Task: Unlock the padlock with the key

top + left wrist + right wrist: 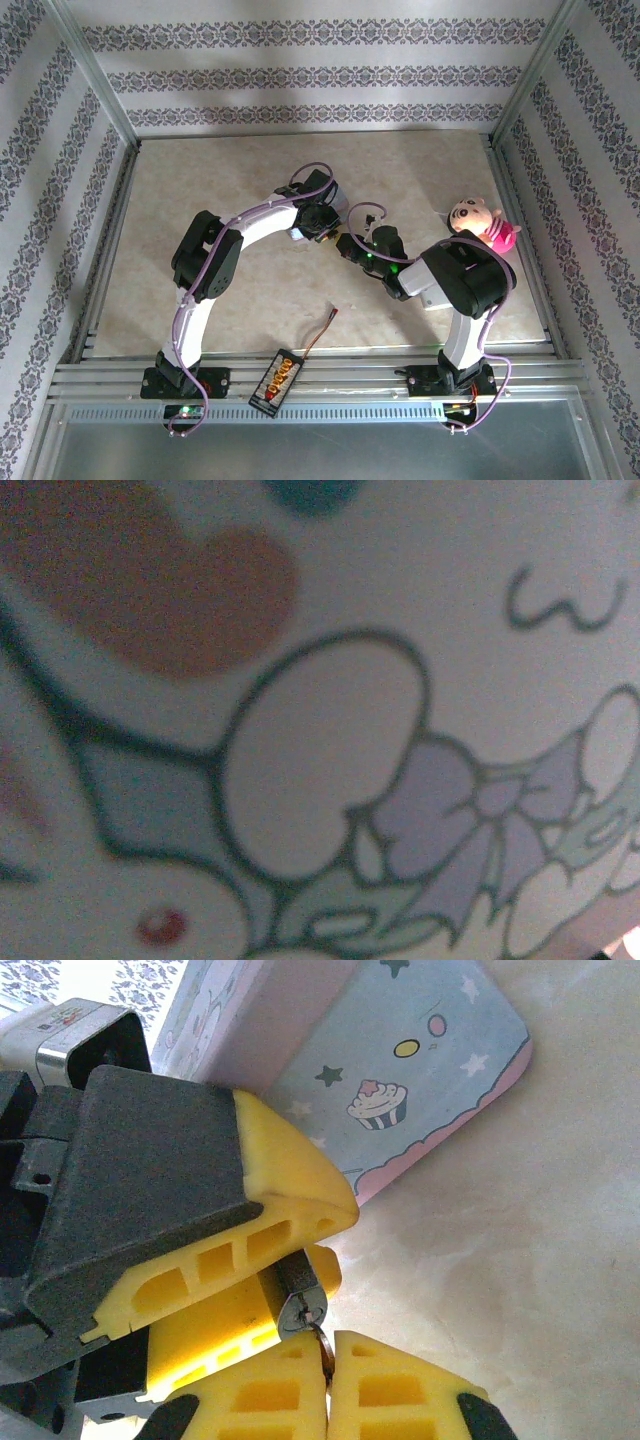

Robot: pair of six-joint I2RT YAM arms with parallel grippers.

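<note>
Padlock clamped in left claw, right claw pinched on key at its base

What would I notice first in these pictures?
The left gripper, its chunky yellow fingers pinching a tiny dark grey metal padlock in the middle of the right wrist view, with the right gripper shut on a small brownish metal key beneath. Behind them is a pale-blue rectangular tin with a cupcake print, and a pink-and-white plush toy sits far right in the top view.
</note>
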